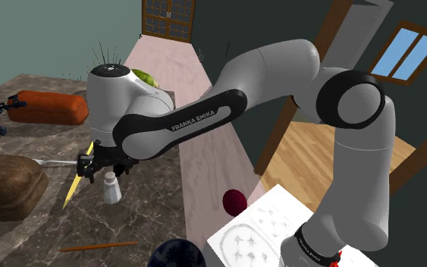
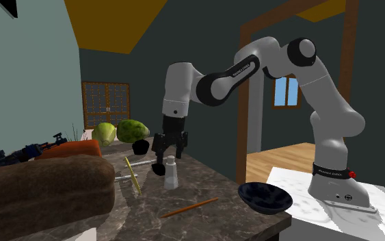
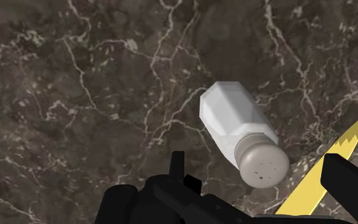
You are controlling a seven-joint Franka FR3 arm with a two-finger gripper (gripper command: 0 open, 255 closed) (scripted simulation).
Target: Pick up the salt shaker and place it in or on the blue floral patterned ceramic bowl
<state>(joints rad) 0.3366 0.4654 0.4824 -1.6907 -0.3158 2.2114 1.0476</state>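
Marble counter [image 1: 128,227], salt shaker [image 1: 112,188] mid-surface

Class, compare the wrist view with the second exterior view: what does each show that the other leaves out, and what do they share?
Wrist view: the tiny holes in the salt shaker's grey cap and the jagged edge of the yellow knife. Second exterior view: the dark bowl near the counter's corner, a thin orange stick, a brown loaf, two green vegetables and the white arm. Shared: the white shaker upright on the dark marble counter, the knife beside it, and the open black gripper above the shaker, not touching it.
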